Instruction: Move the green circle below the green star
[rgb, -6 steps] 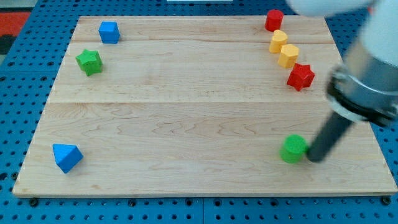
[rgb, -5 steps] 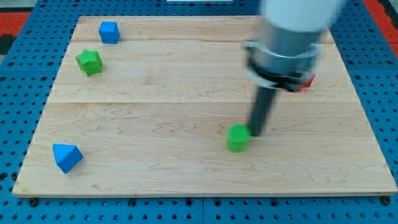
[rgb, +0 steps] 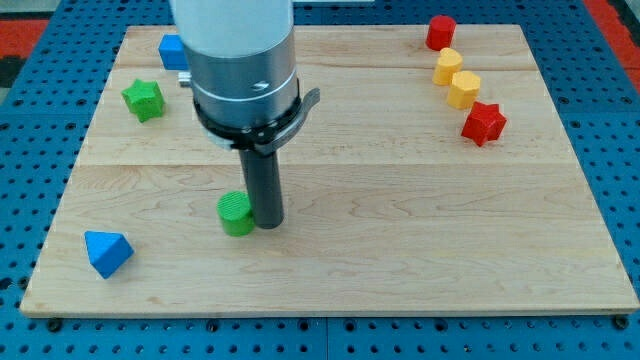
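Observation:
The green circle (rgb: 236, 213) lies on the wooden board (rgb: 400, 200), left of centre in the lower half. My tip (rgb: 267, 221) stands right against the circle's right side. The green star (rgb: 143, 99) sits near the board's upper left, well above and to the left of the circle. The arm's grey body rises above the tip and hides part of the board's upper left.
A blue cube (rgb: 171, 52) sits at the top left, partly hidden behind the arm. A blue triangle (rgb: 107, 252) lies at the lower left. At the upper right are a red cylinder (rgb: 440, 32), a yellow heart, a yellow hexagon and a red star (rgb: 484, 123).
My tip has swept leftward across the board's lower half, pushing the green circle from the lower right to left of centre. The other blocks have not moved.

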